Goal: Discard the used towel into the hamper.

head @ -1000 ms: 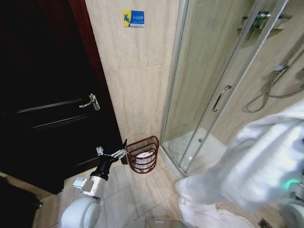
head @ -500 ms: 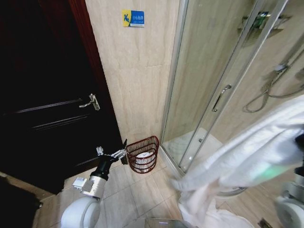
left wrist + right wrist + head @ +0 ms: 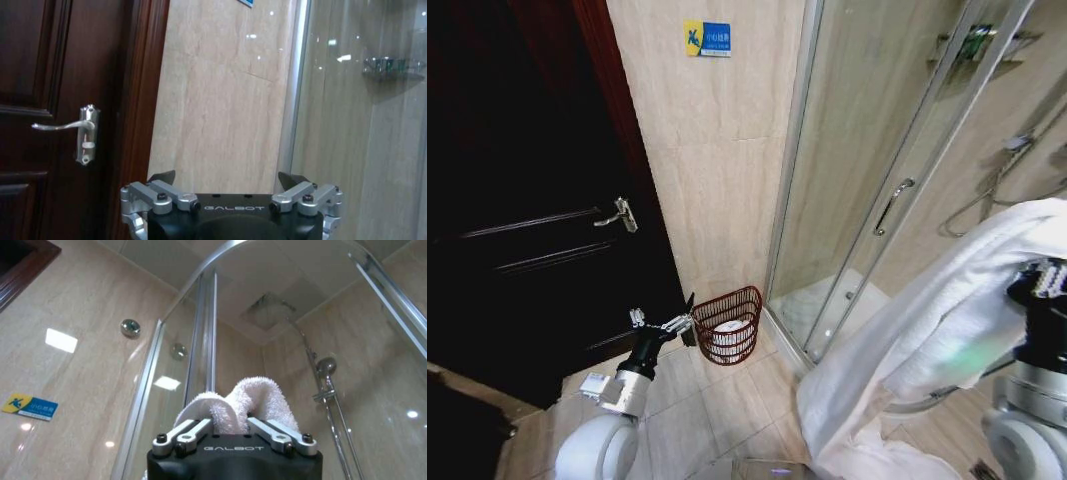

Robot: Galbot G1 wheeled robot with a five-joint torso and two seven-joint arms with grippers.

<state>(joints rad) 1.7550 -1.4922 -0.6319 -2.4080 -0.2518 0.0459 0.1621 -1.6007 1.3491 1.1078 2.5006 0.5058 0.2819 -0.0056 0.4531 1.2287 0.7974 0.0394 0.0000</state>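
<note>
Towel (image 3: pixel 947 320): big white terry cloth, thick and limp, draped from the right pincer (image 3: pixel 1049 280) at the head view's right edge and trailing down to a heap on the floor tiles (image 3: pixel 727 410). Vs. 1 s ago it has swung: then a blurred mass spread wide across the right side, now it hangs as a narrower diagonal band, arm raised and more upright. Judged: towel is lifted and carried, but not yet brought toward the hamper, so the discard is early-to-mid stage. In the right wrist view the right pincer (image 3: pixel 230 427) is pinching a fold of towel (image 3: pixel 237 402), which bulges up between the fingers.

Left pincer (image 3: pixel 667 322) sits low at left, unchanged from 1 s ago, tip just beside the hamper's rim; in the left wrist view its fingers (image 3: pixel 160 177) are spread wide, nothing between them.

Farther off: hamper (image 3: pixel 727 325), small round dark red-brown wire basket, on the floor against the beige wall, between the dark door (image 3: pixel 527 200) and the glass shower enclosure (image 3: pixel 877 180). Something white already lies inside. Well apart from the towel.
</note>
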